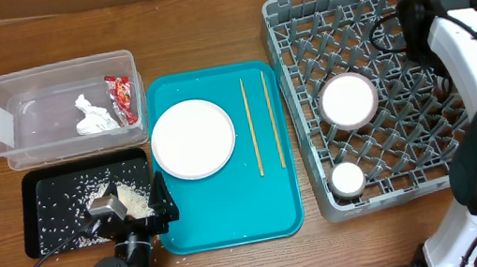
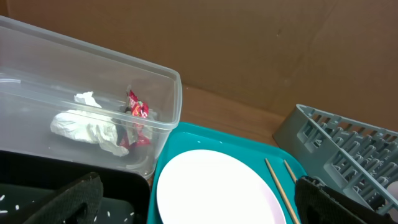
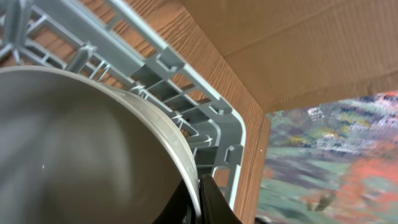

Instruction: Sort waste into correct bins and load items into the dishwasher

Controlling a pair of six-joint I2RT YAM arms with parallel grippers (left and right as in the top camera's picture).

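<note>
A white plate [image 1: 192, 138] and two chopsticks [image 1: 252, 127] lie on the teal tray [image 1: 234, 229]. My left gripper [image 1: 135, 204] is open and empty, well above the border between the black tray and the teal tray; in the left wrist view [image 2: 199, 211] its fingers frame the plate [image 2: 211, 186]. My right gripper [image 1: 411, 18] is over the back right of the grey dishwasher rack [image 1: 297, 20]. In the right wrist view it [image 3: 199, 199] is shut on the rim of a pale bowl [image 3: 74, 143], held tilted in the rack [image 3: 186, 81].
The rack holds a white bowl [image 1: 347, 100] and a small white cup [image 1: 349, 179]. A clear bin [image 1: 25, 99] holds crumpled tissue [image 1: 94, 117] and a red wrapper [image 1: 122, 96]. A black tray [image 1: 37, 182] holds scattered rice.
</note>
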